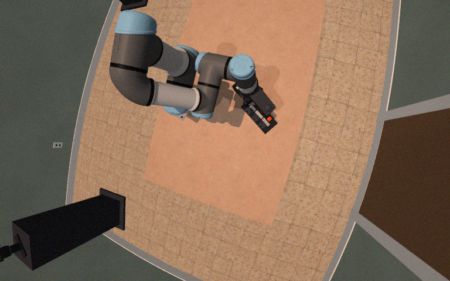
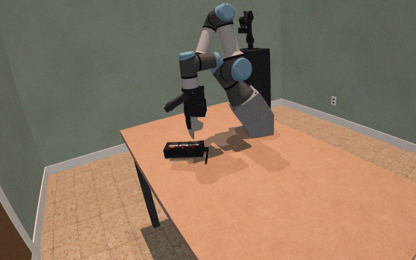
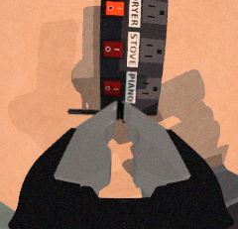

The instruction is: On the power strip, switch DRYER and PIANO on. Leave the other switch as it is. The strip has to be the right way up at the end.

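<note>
Pincer pressed together on nothing, poised above the PIANO end of the strip.

My gripper [image 3: 119, 103] has its jaws closed tip to tip, holding nothing, and hangs just above the near end of the power strip [image 2: 183, 149], which lies label-side up near the table [image 2: 300, 199] corner. From the wrist I read the DRYER switch [image 3: 114, 9] glowing bright, the STOVE switch [image 3: 113, 50] and PIANO switch [image 3: 112, 87] darker. I judge the strip a light, rigid plastic block that may skid or tip on the smooth top if I push sideways. So I would not grasp it at all: press straight down on the PIANO rocker with the closed tips, keeping clear of STOVE.
</note>
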Tool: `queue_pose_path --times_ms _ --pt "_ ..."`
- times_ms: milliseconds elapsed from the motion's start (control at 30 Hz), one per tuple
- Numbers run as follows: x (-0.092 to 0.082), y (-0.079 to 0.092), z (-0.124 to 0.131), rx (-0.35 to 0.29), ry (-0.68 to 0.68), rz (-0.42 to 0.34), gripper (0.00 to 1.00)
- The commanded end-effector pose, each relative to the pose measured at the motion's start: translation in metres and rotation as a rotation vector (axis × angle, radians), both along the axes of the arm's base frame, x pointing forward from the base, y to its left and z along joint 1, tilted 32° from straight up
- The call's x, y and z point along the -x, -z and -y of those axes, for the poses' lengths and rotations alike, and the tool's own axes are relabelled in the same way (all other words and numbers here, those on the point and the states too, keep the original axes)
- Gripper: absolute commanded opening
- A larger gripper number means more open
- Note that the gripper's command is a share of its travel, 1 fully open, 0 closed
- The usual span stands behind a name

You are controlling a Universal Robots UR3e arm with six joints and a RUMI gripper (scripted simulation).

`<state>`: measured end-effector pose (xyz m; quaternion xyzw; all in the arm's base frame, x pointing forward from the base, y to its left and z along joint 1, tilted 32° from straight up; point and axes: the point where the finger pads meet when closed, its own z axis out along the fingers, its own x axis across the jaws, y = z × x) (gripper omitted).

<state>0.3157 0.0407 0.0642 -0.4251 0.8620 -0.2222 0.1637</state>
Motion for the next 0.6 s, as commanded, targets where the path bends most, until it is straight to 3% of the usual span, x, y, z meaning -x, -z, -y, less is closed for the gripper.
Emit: queue_pose_path --times_ms 0,567 --pt "-0.004 0.005 0.001 0.001 0.0 0.003 0.0" --pt "-0.011 0.018 0.005 0.001 0.0 0.003 0.0"
